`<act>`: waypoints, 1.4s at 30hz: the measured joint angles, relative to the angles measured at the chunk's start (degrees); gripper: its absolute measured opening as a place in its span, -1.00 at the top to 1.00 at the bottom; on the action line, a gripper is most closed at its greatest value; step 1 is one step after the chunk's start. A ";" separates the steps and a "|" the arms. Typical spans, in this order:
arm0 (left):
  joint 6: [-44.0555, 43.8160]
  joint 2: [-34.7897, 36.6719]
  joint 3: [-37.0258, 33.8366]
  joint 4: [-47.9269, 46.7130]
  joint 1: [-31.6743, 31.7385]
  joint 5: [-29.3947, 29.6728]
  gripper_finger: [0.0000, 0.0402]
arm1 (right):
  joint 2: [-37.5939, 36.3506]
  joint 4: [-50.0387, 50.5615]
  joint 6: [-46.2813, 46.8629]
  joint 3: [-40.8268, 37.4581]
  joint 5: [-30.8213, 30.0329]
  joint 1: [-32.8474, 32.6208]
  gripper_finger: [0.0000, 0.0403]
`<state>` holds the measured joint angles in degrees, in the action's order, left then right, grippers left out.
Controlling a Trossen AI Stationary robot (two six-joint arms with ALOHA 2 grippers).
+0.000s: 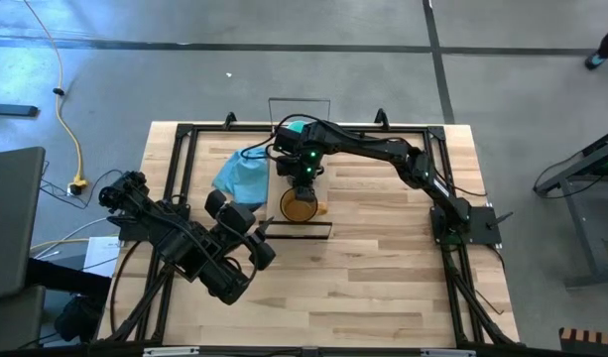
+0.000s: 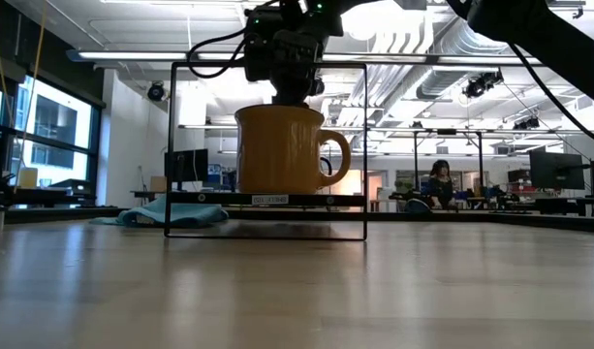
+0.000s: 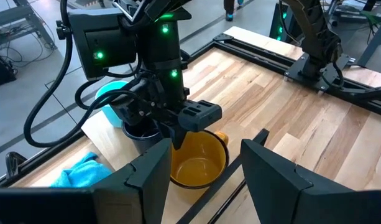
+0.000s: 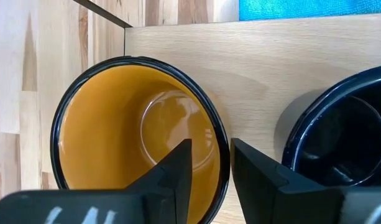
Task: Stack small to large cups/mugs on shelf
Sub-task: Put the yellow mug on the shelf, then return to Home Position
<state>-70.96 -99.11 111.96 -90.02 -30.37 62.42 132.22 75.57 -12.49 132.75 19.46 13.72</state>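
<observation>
Straddling the amber mug rim on the shelf: right end effector.

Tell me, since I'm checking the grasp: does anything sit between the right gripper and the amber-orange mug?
Nothing visible does. The right gripper hangs directly above the amber-orange mug on the light-wood shelf, fingers straddling its rim. The black mug stands beside it, apart.

A small white label is showing on the front edge of the shelf in the low view, just under the orange mug. Its print is too small to read, and no other text is showing anywhere.
</observation>
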 joint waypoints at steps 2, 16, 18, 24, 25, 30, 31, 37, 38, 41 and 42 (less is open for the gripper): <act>0.00 0.00 0.00 0.00 -0.01 -0.06 0.10 | 0.00 0.00 0.02 0.00 0.00 0.00 0.51; 0.04 -0.02 0.00 0.00 0.00 -0.07 0.10 | -2.37 0.24 0.02 0.02 -0.94 0.15 0.51; 0.07 -0.01 0.00 0.00 0.00 -0.07 0.10 | -2.67 0.59 0.46 0.07 -0.95 0.15 0.51; 0.22 -0.02 0.00 0.00 -0.02 -0.06 0.10 | -4.27 2.38 0.48 0.53 -1.01 0.15 0.51; 0.22 -0.02 0.00 0.00 -0.01 -0.06 0.10 | -4.49 2.83 0.44 1.13 -0.98 0.15 0.51; 0.66 -0.02 0.00 0.00 -0.01 -0.01 0.10 | -9.13 1.01 0.05 1.49 -0.77 0.70 0.51; 0.66 -0.04 0.00 0.02 0.00 0.09 0.10 | -10.49 0.76 0.01 1.49 -0.56 0.92 0.51; 0.68 -0.07 0.00 0.01 0.00 1.04 0.10 | -18.56 -1.02 -0.46 1.49 -0.63 2.92 0.51; 0.68 -0.07 0.00 0.00 0.00 1.38 0.10 | -20.08 -1.21 -0.69 1.49 -0.63 3.29 0.51; 1.16 -0.07 0.00 0.00 0.03 2.65 0.10 | -24.35 -1.29 -2.09 1.49 -0.62 4.20 0.51; 1.40 -0.07 0.00 0.01 0.04 3.00 0.10 | -25.70 -1.26 -2.74 1.49 -0.63 4.50 0.51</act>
<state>-69.56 -99.18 111.96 -90.01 -30.33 65.42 106.52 74.31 -15.23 134.23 18.83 18.22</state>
